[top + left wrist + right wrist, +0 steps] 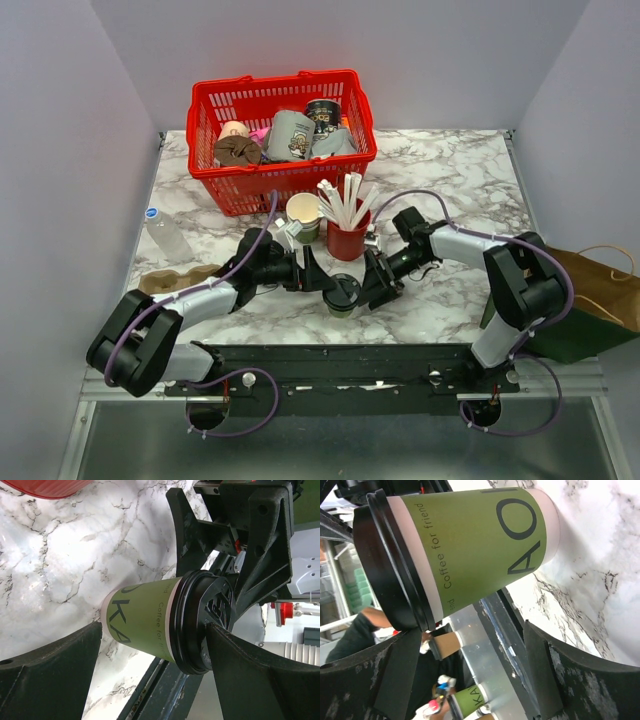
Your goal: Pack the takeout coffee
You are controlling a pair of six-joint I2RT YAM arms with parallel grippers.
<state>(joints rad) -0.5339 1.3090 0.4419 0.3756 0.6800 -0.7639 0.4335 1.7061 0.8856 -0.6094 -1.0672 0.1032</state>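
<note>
The coffee cup (342, 293) stands upright on the marble bench (450, 170), in the lower middle of the overhead frame, with its black lid (342, 291) on. It is just below the red cup of white sticks (346, 240) and sits between the two claws, which come at it from opposite sides.

The left claw (155, 630) is spread wide. In its wrist view the two fingers (60, 675) fill the bottom corners of the frame and the cup lies across the gap ahead of them, base toward the left and lid toward the right. The right-hand finger overlaps the edge of the lid in that view, but whether it touches is not clear. The other arm's claw shows dark at the upper right of that frame, just behind the lid.

The right claw (472, 630) is also spread. Its fingers (580, 680) sit at the bottom of its frame, with the green cup wall above them across the upper half and a gap showing between them and the cup.

A lidless cup (303, 212) with a cream inside stands just upper left of the red cup. A red basket (290, 185) holding several items is in the upper middle of the overhead frame. A clear bottle (168, 235) lies at the left edge of the bench, and a brown paper bag (600, 285) sits off the right side.
</note>
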